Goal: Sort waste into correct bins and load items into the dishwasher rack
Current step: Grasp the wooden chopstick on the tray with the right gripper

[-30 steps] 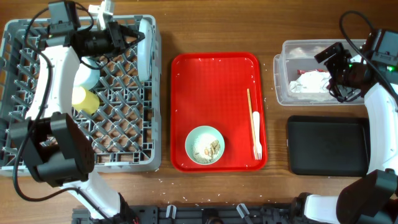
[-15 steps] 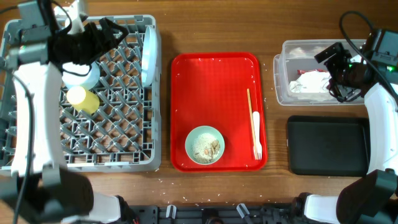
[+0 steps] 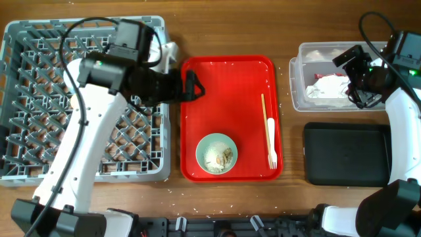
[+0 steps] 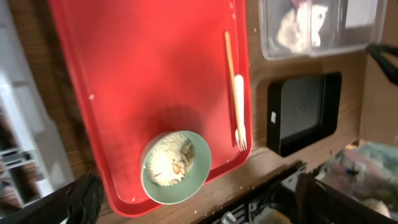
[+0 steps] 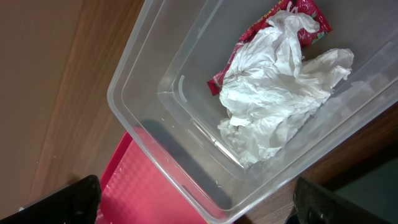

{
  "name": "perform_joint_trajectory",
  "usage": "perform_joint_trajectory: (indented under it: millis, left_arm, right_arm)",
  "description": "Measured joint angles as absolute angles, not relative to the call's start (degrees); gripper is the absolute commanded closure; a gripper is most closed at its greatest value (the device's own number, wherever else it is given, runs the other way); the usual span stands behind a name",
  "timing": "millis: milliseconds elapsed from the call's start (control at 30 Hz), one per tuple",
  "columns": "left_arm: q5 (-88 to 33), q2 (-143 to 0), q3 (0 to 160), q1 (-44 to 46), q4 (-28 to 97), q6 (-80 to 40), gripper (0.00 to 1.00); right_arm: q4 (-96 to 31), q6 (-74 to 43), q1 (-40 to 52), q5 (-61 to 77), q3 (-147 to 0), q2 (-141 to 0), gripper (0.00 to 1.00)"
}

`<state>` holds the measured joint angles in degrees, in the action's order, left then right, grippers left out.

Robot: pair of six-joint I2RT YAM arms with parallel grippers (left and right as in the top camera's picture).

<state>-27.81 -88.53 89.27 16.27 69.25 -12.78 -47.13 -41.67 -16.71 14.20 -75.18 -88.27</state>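
Observation:
My left gripper (image 3: 191, 85) hangs open and empty over the left edge of the red tray (image 3: 227, 79), beside the grey dishwasher rack (image 3: 39, 99). On the tray sit a pale blue bowl (image 3: 216, 153) (image 4: 176, 167) with rice-like crumbs, a white fork (image 3: 271, 141) (image 4: 239, 112) and wooden chopsticks (image 3: 264, 112) (image 4: 229, 56). My right gripper (image 3: 348, 78) stays open above the clear tub (image 3: 302, 99) (image 5: 155, 106). Inside the tub lie a crumpled white napkin (image 5: 280, 99) (image 3: 329, 87) and a red wrapper (image 5: 231, 67). My left arm covers part of the rack.
The shallow black tray (image 3: 345, 155) (image 4: 301, 118) lies in front of the clear tub at the right. A few crumbs are scattered on the wooden table (image 3: 293, 29) around the red tray. A black rail runs along the table's front edge.
My left gripper let go of the plate in the rack, opened wide and swung right to the red tray's left edge. The right arm has not moved.

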Motion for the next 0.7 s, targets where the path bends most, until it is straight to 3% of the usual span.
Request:
perform_joint_trajectory:
  millis: [233,400,533,567,700]
  left_arm:
    - [-20.88,-88.55,87.88,25.26,66.41,-16.40,0.00]
    - [-9.41,-88.62,86.19,26.94,63.46,-26.00,0.00]
    - [-6.59,-88.62,86.19,26.94,61.21,-28.88,0.00]
    - [-6.20,-88.62,86.17,26.94,61.10,-29.30,0.00]
    - [-5.17,-88.62,86.17,26.94,61.84,-29.52,0.00]
  right_arm:
    - [-47.37,-45.01,-16.71,15.55,-75.18,-88.27,0.00]
    - [-53.45,-40.80,-14.92,29.39,-75.44,-88.27,0.06]
    - [-59.83,-32.18,-0.30,28.60,-75.48,-88.27,0.06]
    - [-60.25,-31.18,5.04,26.13,-75.48,-88.27,0.00]
    - [-60.36,-29.67,23.07,9.82,-75.48,-88.44,0.00]
